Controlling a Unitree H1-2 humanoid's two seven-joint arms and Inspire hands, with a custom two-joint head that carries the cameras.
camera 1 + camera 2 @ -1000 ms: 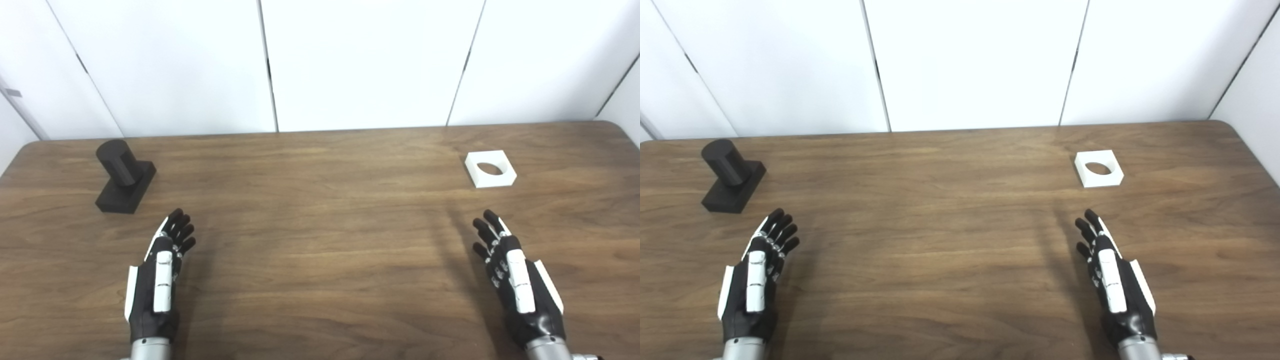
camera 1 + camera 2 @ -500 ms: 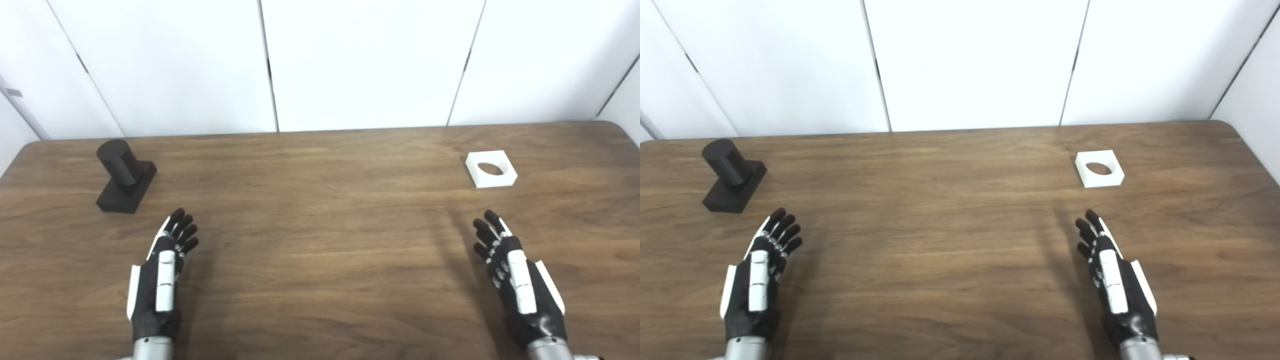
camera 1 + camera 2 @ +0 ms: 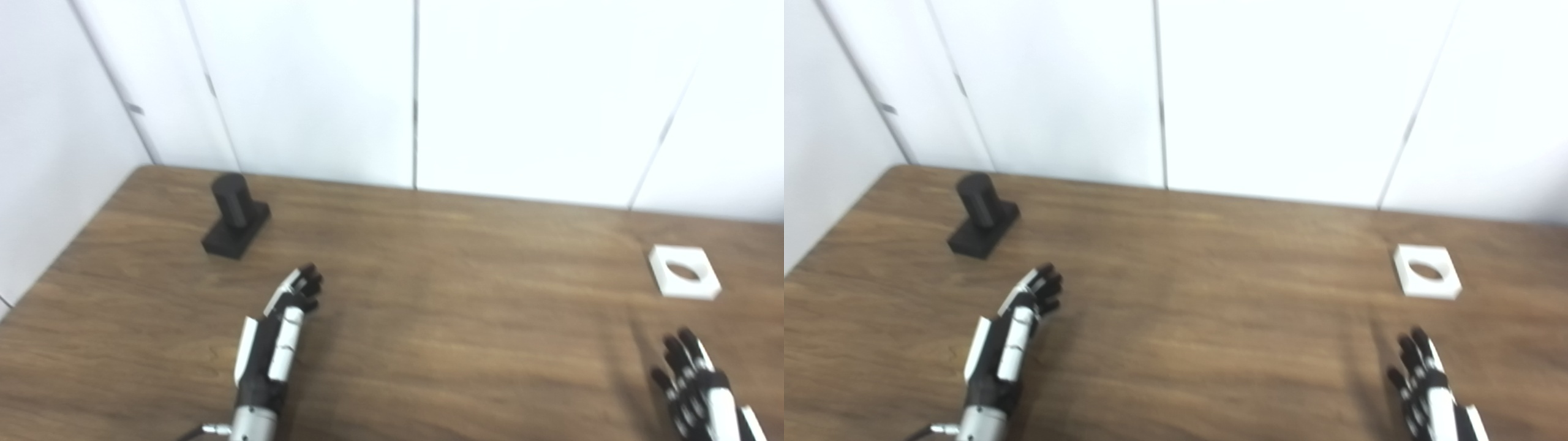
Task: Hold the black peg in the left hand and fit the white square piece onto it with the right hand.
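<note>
The black peg [image 3: 236,214], a round post on a rectangular base, stands upright at the far left of the wooden table [image 3: 441,288]. The white square piece [image 3: 684,280] with a round hole lies flat at the far right. My left hand [image 3: 275,337] is open and empty, fingers pointing up and to the right, past the peg's right side but well short of it. My right hand [image 3: 698,386] is open and empty at the bottom right, partly cut off by the frame, nearer to me than the white piece. In the right eye view the peg [image 3: 981,212] and the white piece [image 3: 1426,279] look the same.
White wall panels [image 3: 520,92] stand behind the table and along its left side. The table's left edge [image 3: 67,257] runs close to the peg.
The whole picture has shifted right and down and is slightly blurred: the camera has turned left. The left hand has not reached forward; the peg and white piece have not moved on the table.
</note>
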